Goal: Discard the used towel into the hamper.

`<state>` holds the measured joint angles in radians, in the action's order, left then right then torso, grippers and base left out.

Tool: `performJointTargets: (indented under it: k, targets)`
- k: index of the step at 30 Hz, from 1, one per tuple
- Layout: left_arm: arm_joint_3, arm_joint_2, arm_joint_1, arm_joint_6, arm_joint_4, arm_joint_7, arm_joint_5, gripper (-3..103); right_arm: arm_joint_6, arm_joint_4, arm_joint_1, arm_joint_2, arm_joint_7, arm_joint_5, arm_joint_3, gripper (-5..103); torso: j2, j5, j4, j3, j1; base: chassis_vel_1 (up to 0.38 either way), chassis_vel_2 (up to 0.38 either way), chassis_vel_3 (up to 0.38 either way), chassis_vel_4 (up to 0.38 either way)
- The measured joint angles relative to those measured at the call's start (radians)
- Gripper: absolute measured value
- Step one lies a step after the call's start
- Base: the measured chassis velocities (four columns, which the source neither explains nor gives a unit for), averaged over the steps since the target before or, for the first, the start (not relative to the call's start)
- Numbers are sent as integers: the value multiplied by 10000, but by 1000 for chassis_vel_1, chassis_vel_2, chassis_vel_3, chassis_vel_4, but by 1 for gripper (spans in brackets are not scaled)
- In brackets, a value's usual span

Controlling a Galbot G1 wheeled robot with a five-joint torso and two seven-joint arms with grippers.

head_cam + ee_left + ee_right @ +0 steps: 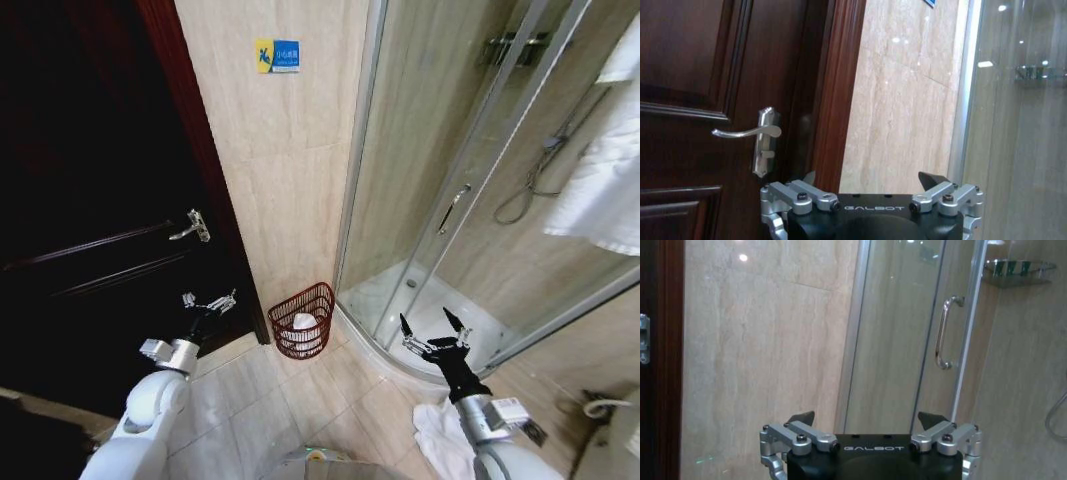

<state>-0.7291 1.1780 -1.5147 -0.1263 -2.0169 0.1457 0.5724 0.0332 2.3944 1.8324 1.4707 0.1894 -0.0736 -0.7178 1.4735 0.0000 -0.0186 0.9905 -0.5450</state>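
Observation:
The hamper, a small reddish-brown wire basket, stands on the floor against the tiled wall, between the door and the shower. A white bundle of cloth lies inside it. A crumpled white towel lies on the floor tiles beside my right forearm. My left gripper hovers open and empty to the left of the hamper, in front of the door. My right gripper hovers open and empty to the right of the hamper, before the shower's curved base.
A dark wooden door with a silver lever handle stands at the left. A glass shower enclosure with a door handle stands at the right. White towels hang at the upper right. A white hose is by the wall at the far right.

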Motion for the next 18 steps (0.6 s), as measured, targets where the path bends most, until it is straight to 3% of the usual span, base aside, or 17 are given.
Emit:
performJointTargets:
  k: [18]
  targets:
    - [-14,12,-77,-40,-14,28,-1,100,-65,-31,70,-2,34,20,-30,100,-15,0,-1,-9,9,40,-41,-46,41]
